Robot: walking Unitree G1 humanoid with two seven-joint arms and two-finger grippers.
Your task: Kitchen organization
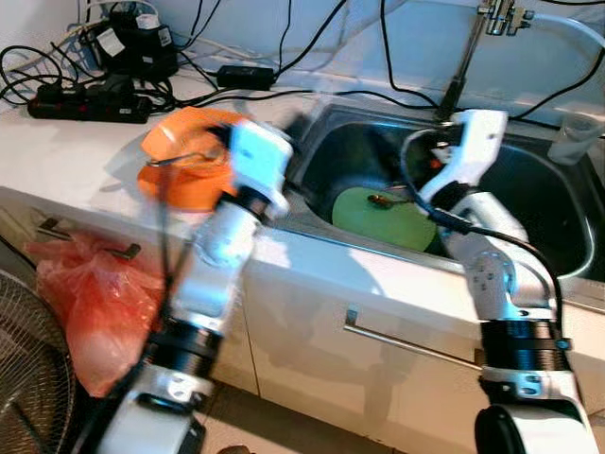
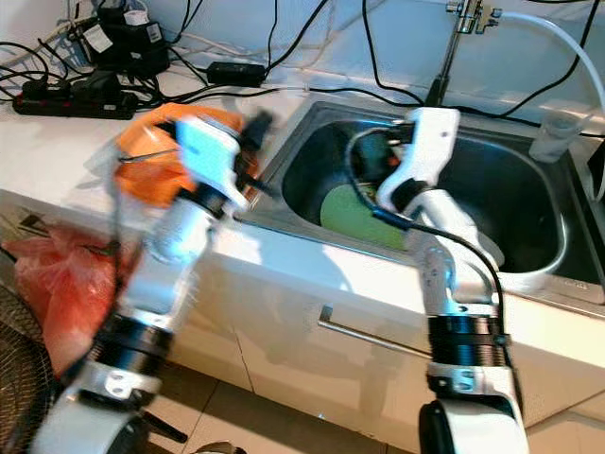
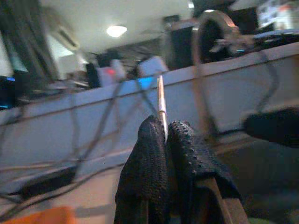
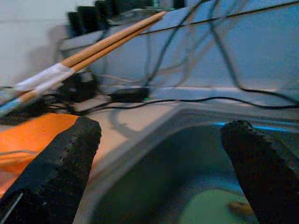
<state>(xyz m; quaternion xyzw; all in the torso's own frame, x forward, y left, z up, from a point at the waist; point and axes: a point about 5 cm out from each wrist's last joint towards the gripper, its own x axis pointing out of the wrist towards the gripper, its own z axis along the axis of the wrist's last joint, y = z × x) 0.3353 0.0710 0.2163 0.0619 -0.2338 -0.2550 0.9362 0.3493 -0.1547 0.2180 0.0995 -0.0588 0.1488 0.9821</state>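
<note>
We see the left gripper (image 3: 166, 140) pinching thin, stiff, light chopsticks (image 4: 88, 49) near one end, likely to swivel, while right gripper (image 4: 163, 158) hangs spread over the sink (image 1: 529, 170).

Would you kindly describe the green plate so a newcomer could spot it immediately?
Start at the steel sink set in the white counter. The green plate lies inside, beside the right gripper. It is the one pale green, rounded item there, with a small brown spoon on it.
</note>
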